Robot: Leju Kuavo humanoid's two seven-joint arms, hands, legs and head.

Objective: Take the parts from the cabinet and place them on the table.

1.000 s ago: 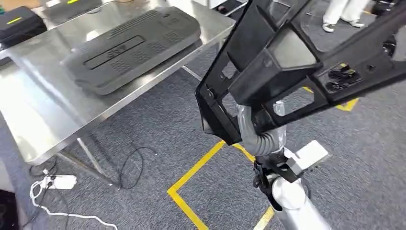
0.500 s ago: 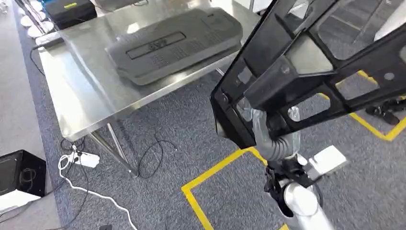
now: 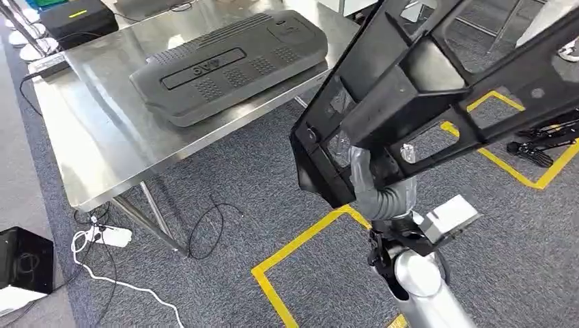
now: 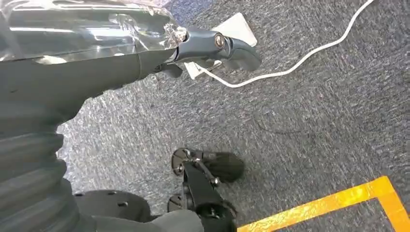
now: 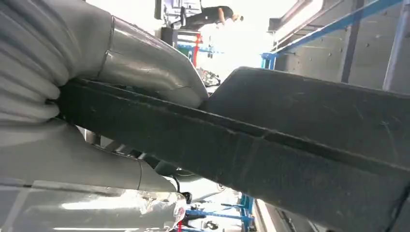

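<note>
Gripping a large black frame part (image 3: 437,89), the right hand (image 3: 372,181) is seen in the head view rising on its silver arm, the ribbed grey wrist cover tucked under the part's lower corner. In the right wrist view the hand (image 5: 92,140) clamps the part's dark edge (image 5: 270,150) between a grey thumb above and the palm below; the fingers themselves are hidden behind the part. The part hangs in the air over grey carpet (image 3: 225,198) marked with yellow tape (image 3: 300,239), beside but apart from the steel table (image 3: 102,143). A second black moulded part (image 3: 229,65) lies flat on that table top. Under the table a white power strip (image 3: 109,236) and cables rest on the floor.

The left wrist view adds the left hand (image 4: 145,48) hanging over carpet, with one dark finger extended; it appears to hold nothing, though whether the remaining fingers are spread or curled cannot be told. A white cable (image 4: 300,58) crosses the floor beyond it.
</note>
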